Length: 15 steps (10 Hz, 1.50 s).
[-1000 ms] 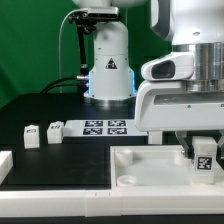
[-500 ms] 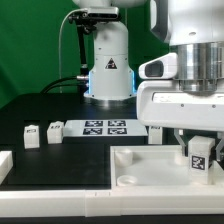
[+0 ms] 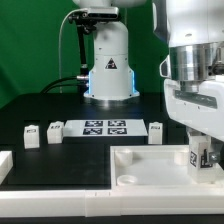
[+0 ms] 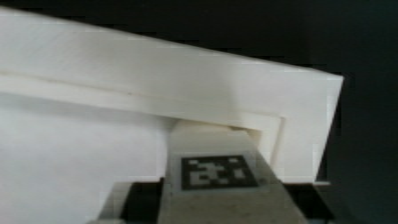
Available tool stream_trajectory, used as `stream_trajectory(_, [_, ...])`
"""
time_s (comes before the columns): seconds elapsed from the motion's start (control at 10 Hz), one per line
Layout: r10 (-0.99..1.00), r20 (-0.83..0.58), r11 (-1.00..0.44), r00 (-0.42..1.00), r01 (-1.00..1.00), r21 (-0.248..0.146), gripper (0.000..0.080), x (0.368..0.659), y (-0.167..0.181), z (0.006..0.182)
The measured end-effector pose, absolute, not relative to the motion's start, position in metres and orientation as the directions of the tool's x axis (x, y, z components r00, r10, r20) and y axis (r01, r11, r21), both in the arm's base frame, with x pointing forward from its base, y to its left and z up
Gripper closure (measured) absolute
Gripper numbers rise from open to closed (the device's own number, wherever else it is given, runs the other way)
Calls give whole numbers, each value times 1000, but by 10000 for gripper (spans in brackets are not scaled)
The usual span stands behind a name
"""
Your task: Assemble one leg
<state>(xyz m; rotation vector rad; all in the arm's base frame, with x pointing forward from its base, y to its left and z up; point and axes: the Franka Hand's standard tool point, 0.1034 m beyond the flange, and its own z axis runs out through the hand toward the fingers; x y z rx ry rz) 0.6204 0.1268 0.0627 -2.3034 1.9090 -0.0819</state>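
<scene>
My gripper (image 3: 201, 160) is shut on a leg (image 3: 201, 158), a stubby white block with a square tag on its face. It holds the leg upright over the corner of the big white panel (image 3: 150, 165) at the exterior view's right. In the wrist view the leg (image 4: 217, 165) runs from between my dark fingers (image 4: 139, 200) down to the panel's corner socket (image 4: 249, 126). Whether its tip touches the socket I cannot tell. Three more legs stand on the table: two at the exterior view's left (image 3: 32, 135) (image 3: 55, 131) and one (image 3: 155, 131) beside the marker board.
The marker board (image 3: 104, 126) lies flat behind the panel. The robot base (image 3: 108, 70) stands at the back. A white block (image 3: 4, 166) sits at the exterior view's left edge. The panel (image 4: 107, 120) fills most of the wrist view.
My arm has turned about the wrist and its housing has swung toward the exterior view's right. The leg has stayed over the panel's corner and sits about as high as before. A third loose leg now shows more fully.
</scene>
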Motion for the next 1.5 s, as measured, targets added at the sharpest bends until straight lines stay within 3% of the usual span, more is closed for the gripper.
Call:
stream_trajectory(0.4, [-983,-127,147,-131,-982,-122,509,620,130,62])
stream_trajectory(0.6, [-993,-114,51,-36,-990,-133,202,620,130,61])
stream_trajectory(0.7, [-993,-113,45,-30,-990,-133,202,620,131,61])
stream_trajectory(0.8, [-993,-98,-47,62,-989,-143,162,620,131,61])
stream_trajectory(0.9, [-966,-69,-235,249,-959,-159,152,620,130,61])
stream_trajectory(1.1, [-870,-25,-482,492,-860,-170,151,619,131,61])
stream_trajectory(1.5, [-549,68,-832,833,-536,-143,151,621,130,62])
